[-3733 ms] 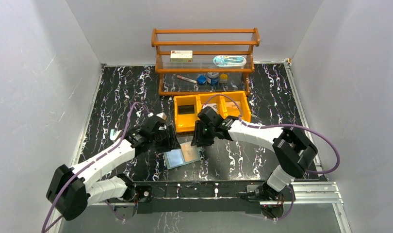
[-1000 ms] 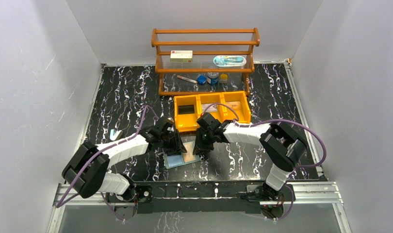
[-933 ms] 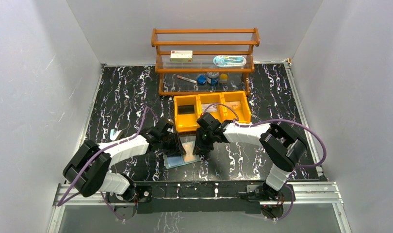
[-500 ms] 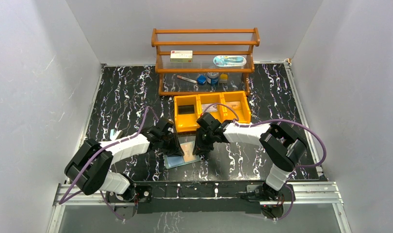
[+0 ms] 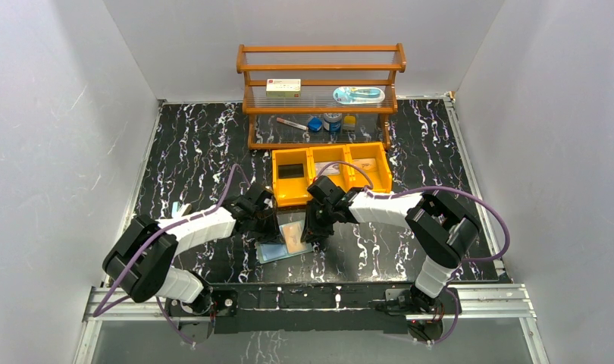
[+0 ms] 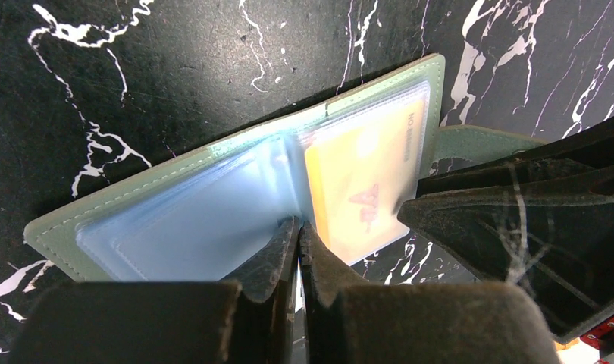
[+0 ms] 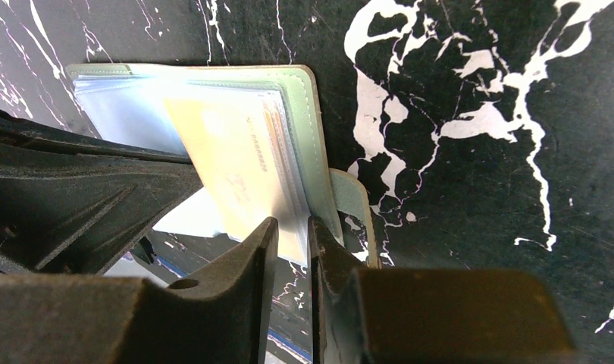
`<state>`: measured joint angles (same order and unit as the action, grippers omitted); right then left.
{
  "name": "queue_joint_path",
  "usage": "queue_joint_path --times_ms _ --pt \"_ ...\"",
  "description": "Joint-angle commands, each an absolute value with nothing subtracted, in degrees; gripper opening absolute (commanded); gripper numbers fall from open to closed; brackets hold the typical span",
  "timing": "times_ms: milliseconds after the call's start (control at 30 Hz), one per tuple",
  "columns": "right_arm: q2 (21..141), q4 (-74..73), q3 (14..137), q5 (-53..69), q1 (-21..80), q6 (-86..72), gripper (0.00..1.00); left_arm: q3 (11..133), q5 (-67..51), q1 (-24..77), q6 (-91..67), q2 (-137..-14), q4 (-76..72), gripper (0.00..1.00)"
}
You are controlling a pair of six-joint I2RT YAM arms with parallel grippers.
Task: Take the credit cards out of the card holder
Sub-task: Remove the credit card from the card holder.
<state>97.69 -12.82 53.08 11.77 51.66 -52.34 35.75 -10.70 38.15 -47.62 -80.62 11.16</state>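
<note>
The card holder (image 5: 286, 243) lies open just in front of the orange bins (image 5: 349, 149). I judge the orange-tan card (image 6: 361, 189) light, stiff and slick inside its soft sleeve, best gripped by an exposed edge. Both arms reach low. The left gripper (image 6: 299, 231) is pinched closed at the fold; the right gripper (image 7: 309, 227) narrowly clamps the holder's tab-side edge.

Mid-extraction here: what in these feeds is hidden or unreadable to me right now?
- Left wrist: what the shut left gripper pinches; its own fingertips cover the contact.
- Both wrists: how many more lie behind the orange card; cloudy sleeves blur them.
- Right wrist: the card holder near edge, under the right gripper.
- Top: everything there too small, grippers overhanging.
</note>
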Motion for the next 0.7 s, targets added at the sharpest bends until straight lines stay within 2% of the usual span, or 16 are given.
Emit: queue_joint_path --times_ms 0,133,667 --pt "97.1 -12.2 53.5 13.0 52.0 -52.3 0.3 34.4 -3.5 38.3 -44.6 -81.5 19.2 0.03" --pt "95.8 -9.6 53.9 15.4 52.0 -52.0 0.32 34.3 -4.3 38.3 -44.4 -80.7 18.9 0.04" --pt "93.6 -5.5 56.6 18.6 52.0 -53.7 0.3 35.7 -4.8 38.3 -44.7 -76.8 19.1 0.07"
